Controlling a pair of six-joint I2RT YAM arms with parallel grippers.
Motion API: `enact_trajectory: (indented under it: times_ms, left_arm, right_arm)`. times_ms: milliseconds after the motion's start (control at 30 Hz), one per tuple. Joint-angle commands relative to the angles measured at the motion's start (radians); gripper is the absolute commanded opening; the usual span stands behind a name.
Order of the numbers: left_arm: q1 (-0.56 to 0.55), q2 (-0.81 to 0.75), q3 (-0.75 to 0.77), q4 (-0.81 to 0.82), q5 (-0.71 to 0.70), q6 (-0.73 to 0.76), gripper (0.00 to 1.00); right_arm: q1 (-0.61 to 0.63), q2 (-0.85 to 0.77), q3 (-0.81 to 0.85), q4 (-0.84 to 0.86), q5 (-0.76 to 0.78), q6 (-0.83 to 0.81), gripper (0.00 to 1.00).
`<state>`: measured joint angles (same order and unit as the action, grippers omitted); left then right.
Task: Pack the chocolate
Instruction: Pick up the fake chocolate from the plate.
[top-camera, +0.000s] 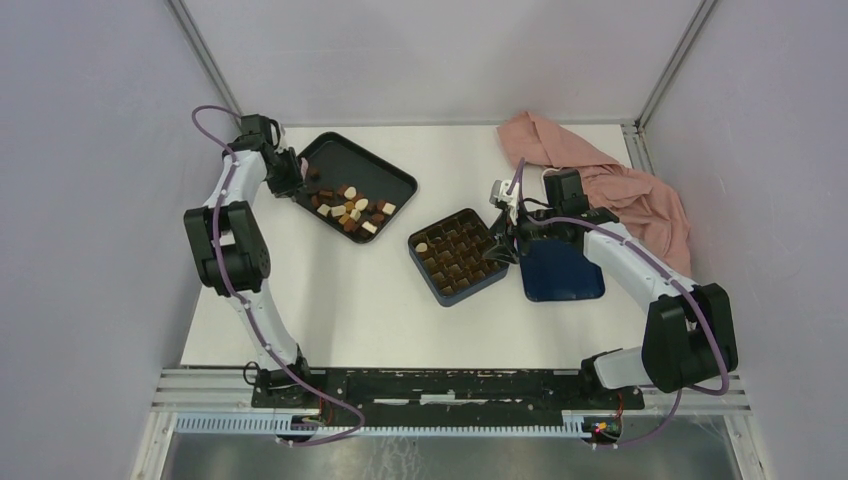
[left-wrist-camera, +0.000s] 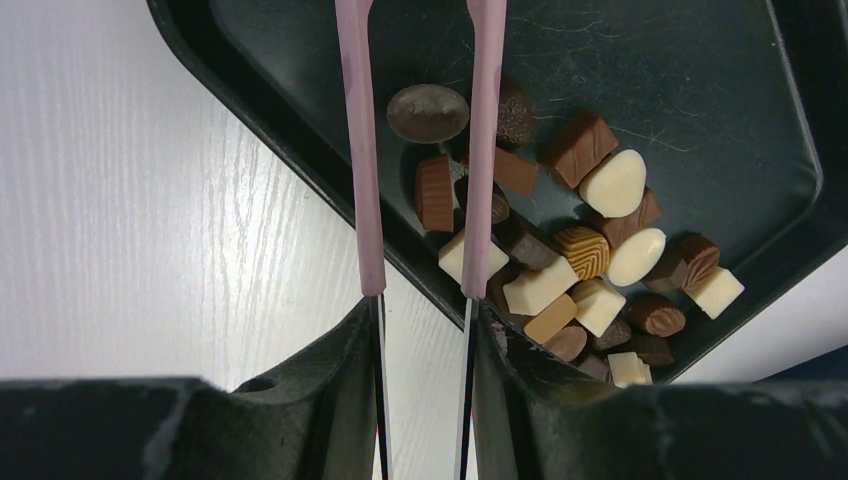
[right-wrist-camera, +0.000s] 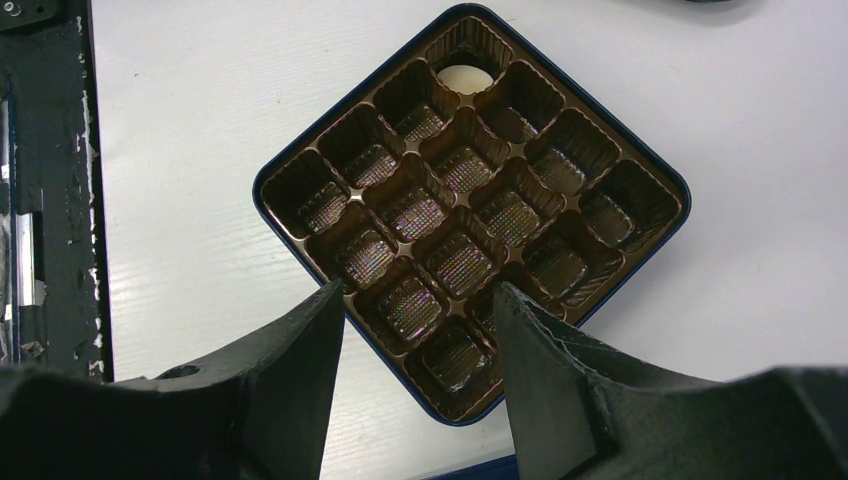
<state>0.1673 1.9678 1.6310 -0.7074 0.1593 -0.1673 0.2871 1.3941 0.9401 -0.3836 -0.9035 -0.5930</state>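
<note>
Two left fingers (left-wrist-camera: 358, 150), half-spread, straddle chocolate (left-wrist-camera: 428, 112); right fingers (right-wrist-camera: 290, 370) gape over box (right-wrist-camera: 465, 170).

Robot lab test cell, not a home or shop: white bench (top-camera: 400, 320) boxed in by plain grey walls (top-camera: 90, 200) on bare aluminium frame posts (top-camera: 205, 60); left arm (top-camera: 225, 240) and right arm (top-camera: 640, 270) bolted to a black base plate (top-camera: 450, 385) at the near edge, looped purple cables (top-camera: 255, 330) along them, slotted cable duct (top-camera: 400, 425) and metal rail in front, no furniture or decor
</note>
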Motion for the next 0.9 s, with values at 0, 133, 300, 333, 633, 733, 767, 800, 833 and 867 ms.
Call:
enact_trajectory:
  times_ms: [0,133,300,333,633,733,767,800,833,867]
  left_arm:
    - [0.002,0.038,0.078,-0.034,0.031,-0.008,0.41]
    - [0.001,0.066,0.102,-0.049,0.034,-0.001,0.41]
    - [0.000,0.103,0.138,-0.078,0.020,0.030,0.42]
    - [0.001,0.107,0.138,-0.077,0.023,0.033,0.42]
    - [0.000,0.139,0.155,-0.075,0.072,0.055,0.42]
    - [-0.002,0.152,0.162,-0.077,0.069,0.055,0.42]
    - [-0.002,0.156,0.164,-0.078,0.068,0.056,0.42]
    - [-0.001,0.159,0.164,-0.078,0.066,0.055,0.42]
    - [-0.002,0.162,0.166,-0.078,0.064,0.057,0.41]
    - [-0.003,0.164,0.167,-0.078,0.064,0.058,0.41]
  right_arm:
    - [0.000,-0.008,0.030,0.003,0.002,-0.019,0.62]
    - [0.000,-0.007,0.033,-0.001,-0.001,-0.025,0.63]
    - [0.000,-0.003,0.035,-0.005,-0.003,-0.030,0.62]
    - [0.000,-0.003,0.035,-0.006,-0.003,-0.030,0.62]
    - [0.000,0.009,0.037,-0.011,-0.004,-0.033,0.62]
    - [0.000,0.012,0.038,-0.013,-0.005,-0.035,0.62]
    - [0.000,0.014,0.038,-0.014,-0.005,-0.037,0.62]
    - [-0.001,0.016,0.038,-0.015,-0.005,-0.038,0.62]
    - [-0.001,0.018,0.040,-0.018,-0.005,-0.038,0.62]
    - [0.000,0.019,0.040,-0.018,-0.006,-0.039,0.62]
